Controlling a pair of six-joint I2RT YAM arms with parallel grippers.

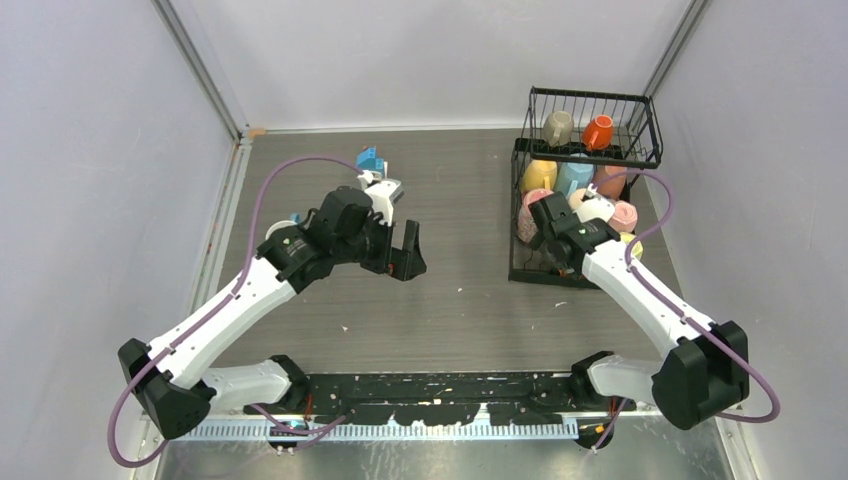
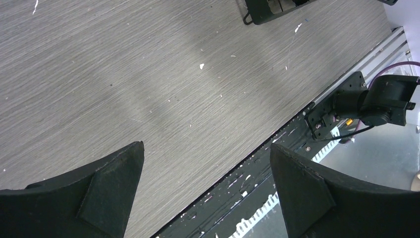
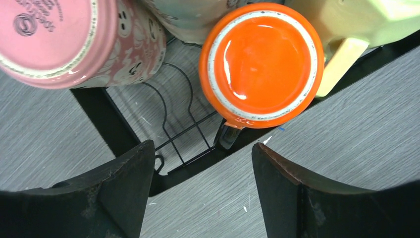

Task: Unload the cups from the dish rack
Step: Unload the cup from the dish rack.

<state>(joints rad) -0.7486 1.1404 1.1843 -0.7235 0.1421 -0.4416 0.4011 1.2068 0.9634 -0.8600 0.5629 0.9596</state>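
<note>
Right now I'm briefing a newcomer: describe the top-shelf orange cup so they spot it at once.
Find the black wire rack at the far right of the table. Its top basket holds two cups; the orange cup is the right-hand one, brighter than the grey cup beside it.

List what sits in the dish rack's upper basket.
Only two cups lie in the upper basket: a grey cup and an orange cup. The right arm covers part of the tier below.

One black wire dish rack [image 1: 588,92] holds about nine cups [image 1: 574,178]: two on its upper shelf [image 1: 640,160], roughly seven below, some partly hidden. Two robot arms [image 1: 650,295]. One small blue toy block [image 1: 370,160].
</note>
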